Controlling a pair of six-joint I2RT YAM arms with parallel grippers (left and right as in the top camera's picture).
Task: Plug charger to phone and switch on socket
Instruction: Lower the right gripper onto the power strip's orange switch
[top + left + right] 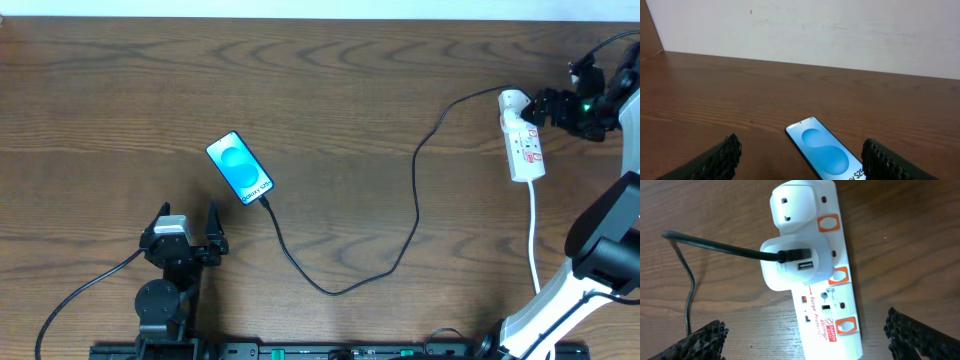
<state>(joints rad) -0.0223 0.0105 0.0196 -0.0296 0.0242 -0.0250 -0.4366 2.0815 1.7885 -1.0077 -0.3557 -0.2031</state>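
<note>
The phone (pixel 240 167) lies face up on the table, its blue screen lit; the left wrist view shows the phone (pixel 825 152) just ahead of my fingers. The charger's black cable (pixel 330 288) runs from the phone's near end in a long loop to a white adapter (pixel 790 260) plugged into the socket (pixel 523 135). My left gripper (pixel 188 211) stands open, short of the phone and touching nothing. At the socket's far end my right gripper (pixel 542 108) hangs open above the strip (pixel 832 305), its fingers wide on either side.
The socket's white cord (pixel 533 240) runs toward the table's front edge beside the right arm's base (pixel 545 320). Orange switches (pixel 846 325) line one side of the strip. A white wall (pixel 805 30) rises behind the table.
</note>
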